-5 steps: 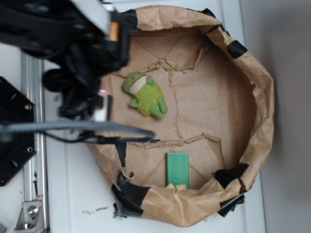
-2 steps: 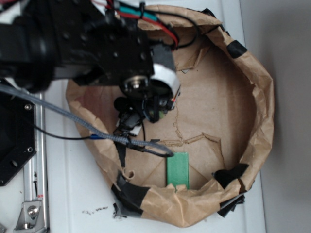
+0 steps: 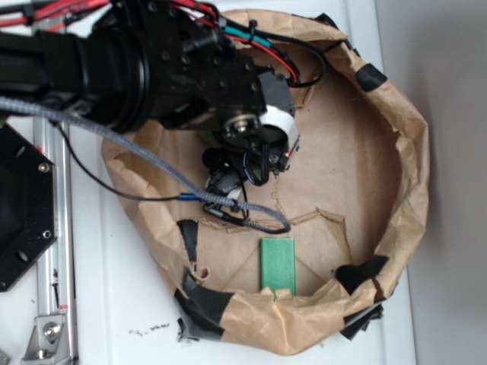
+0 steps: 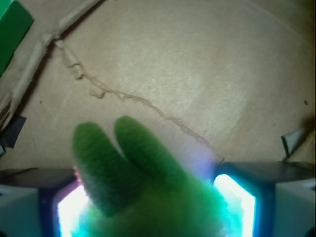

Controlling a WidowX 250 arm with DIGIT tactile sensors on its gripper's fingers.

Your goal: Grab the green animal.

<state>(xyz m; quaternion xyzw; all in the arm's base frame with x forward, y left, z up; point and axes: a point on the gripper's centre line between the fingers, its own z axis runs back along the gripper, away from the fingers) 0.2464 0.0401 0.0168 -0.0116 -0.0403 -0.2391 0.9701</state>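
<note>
1. In the wrist view the green animal (image 4: pixel 143 187) is seen low in the frame, between the two lit fingers (image 4: pixel 239 200) of the gripper (image 4: pixel 148 207). Two dark green limbs stick out towards 12 o'clock over the brown paper (image 4: pixel 197 74).
2. The jaws are spread on either side of the plush. It cannot be told whether the pads touch it, since the near part is blurred; no firm grasp is shown.
3. In the exterior view the toy is hidden under the arm, at about 9 o'clock inside the paper-lined basket (image 3: pixel 411 152). The green block (image 3: pixel 277 264) lies well apart, at about 6 o'clock.
4. The toy is judged light, soft and squashy, fuzzy rather than slippery, and not fragile.
5. Hold is best taken across the plump body, not the thin limbs, which would likely fold and slide out.
</note>
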